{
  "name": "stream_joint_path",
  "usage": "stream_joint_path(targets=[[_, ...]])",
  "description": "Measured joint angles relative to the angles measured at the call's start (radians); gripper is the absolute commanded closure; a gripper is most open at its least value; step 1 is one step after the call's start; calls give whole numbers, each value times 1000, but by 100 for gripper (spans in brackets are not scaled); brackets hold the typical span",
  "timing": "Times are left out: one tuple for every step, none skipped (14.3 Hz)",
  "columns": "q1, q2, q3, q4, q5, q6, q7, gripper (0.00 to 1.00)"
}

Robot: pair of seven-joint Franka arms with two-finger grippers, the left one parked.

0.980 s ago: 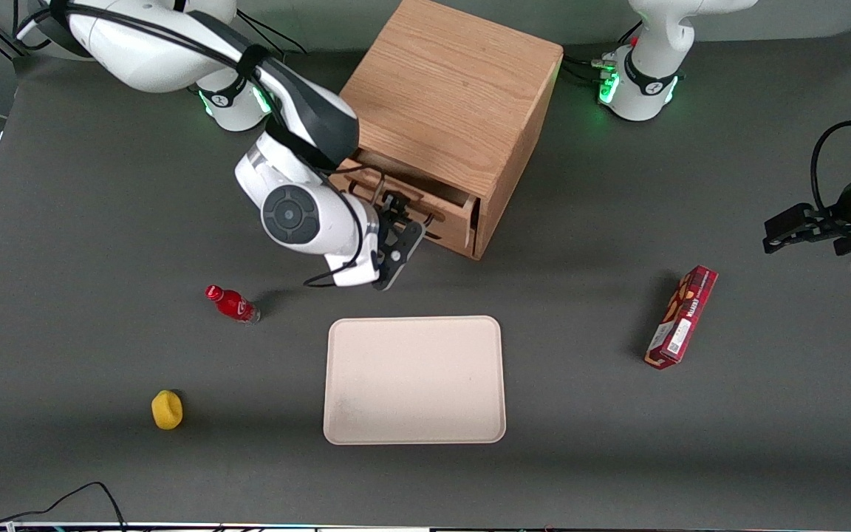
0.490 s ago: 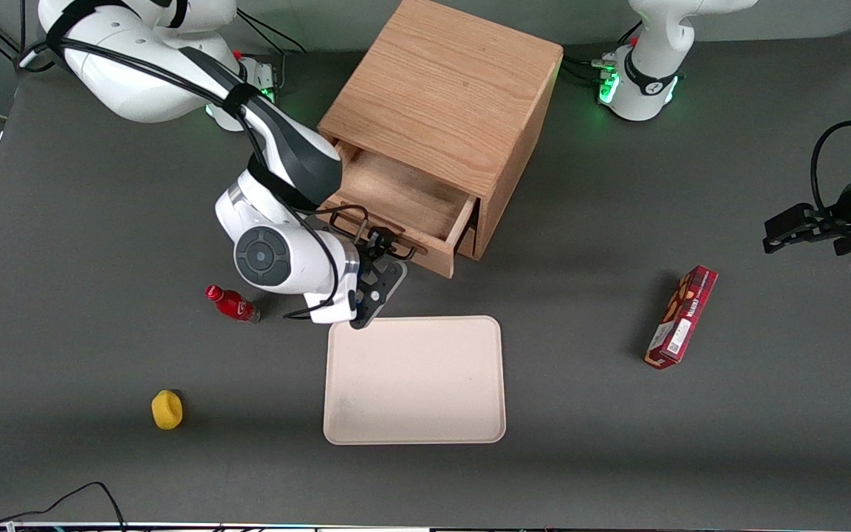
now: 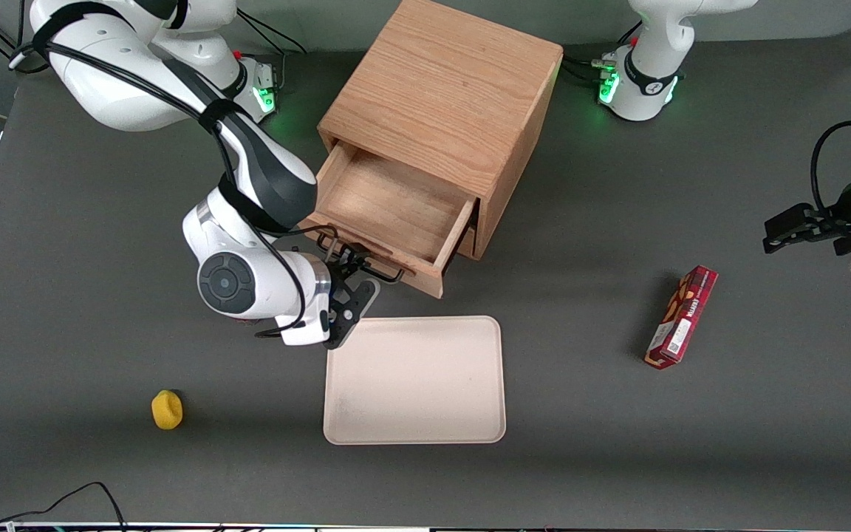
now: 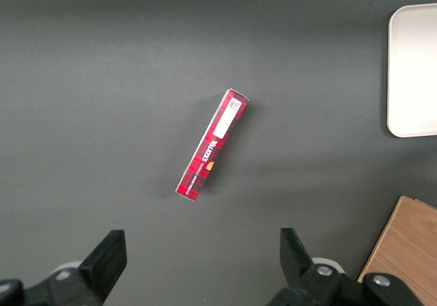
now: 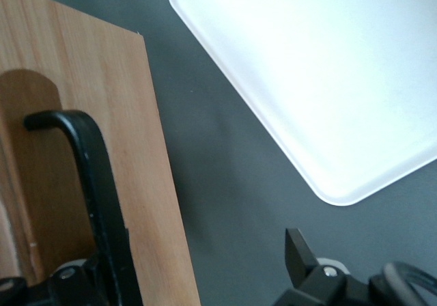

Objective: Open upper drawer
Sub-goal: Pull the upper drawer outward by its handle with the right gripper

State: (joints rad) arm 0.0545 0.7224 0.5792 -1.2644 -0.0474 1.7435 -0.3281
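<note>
Upper drawer [image 3: 394,209] pulled well out of the cabinet [image 3: 449,103], its front edge near the tray [image 3: 414,380]. Hand [image 3: 351,284] at the drawer's black handle [image 5: 95,190], at the tray's 11 o'clock corner; fingers apart, one on each side of the bar. Bare table [image 3: 580,458] around the tray.

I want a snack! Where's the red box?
In the front view, the red box lies on the table toward the parked arm's end, well apart from the tray.

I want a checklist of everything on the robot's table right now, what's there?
Surface: dark grey table, flat.
Job's things: upper drawer pulled well out of the wooden cabinet, nothing seen inside; black handle.
Clutter: beige tray, red box, yellow object.
Grippers: gripper at the drawer's handle.
Cables: black cable at the table edge nearest the camera.
Surroundings: pale wall behind, metal frame parts past the table's left edge.
</note>
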Motion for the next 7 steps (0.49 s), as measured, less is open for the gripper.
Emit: stream_joint_path(targets=[[0,0,-7,2,0,0,-10,0],[1,1,-14,6,0,0,-22,0],[1,1,-25,12,0,0,-35,0],[1,2,-36,18,0,0,-50,0],[1,4,-44,25,0,-1,-60,0],[1,8,-50,32,-1,-1,-65,0],[1,14,-53,44,-1,-1,-67,0]])
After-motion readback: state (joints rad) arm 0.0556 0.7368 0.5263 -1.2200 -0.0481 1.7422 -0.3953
